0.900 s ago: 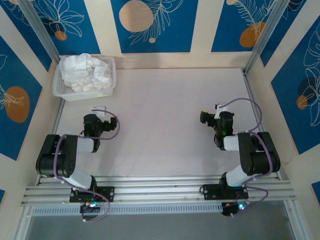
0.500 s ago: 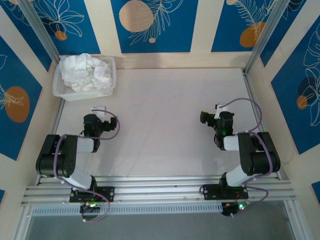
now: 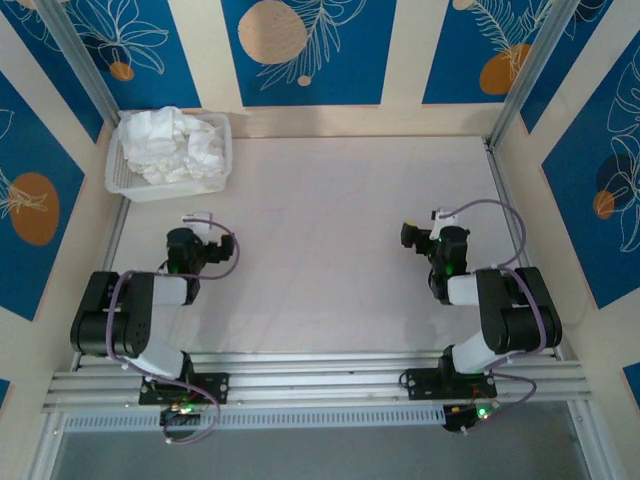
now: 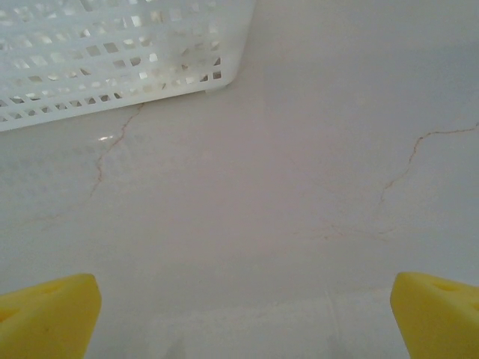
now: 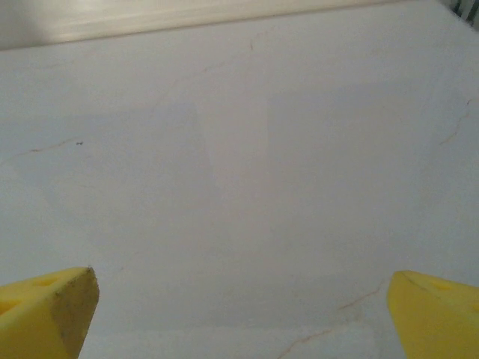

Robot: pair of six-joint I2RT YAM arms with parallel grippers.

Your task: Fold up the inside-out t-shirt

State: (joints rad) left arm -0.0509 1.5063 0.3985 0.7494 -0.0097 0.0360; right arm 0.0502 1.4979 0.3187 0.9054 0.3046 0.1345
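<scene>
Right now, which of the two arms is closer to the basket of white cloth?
The left gripper: the white mesh basket holding the crumpled t-shirt sits just ahead of it, while the right gripper is far across the table.

The t-shirt is thin white cloth, soft, crumpled and matt. The basket is white plastic mesh with a slight gloss. The surface is pale and smooth with a faint sheen, crossed by fine brownish hairline veins. The left fingers are plain matt yellow. The right fingers are the same yellow, slightly speckled. The rails are ribbed bare metal.
</scene>
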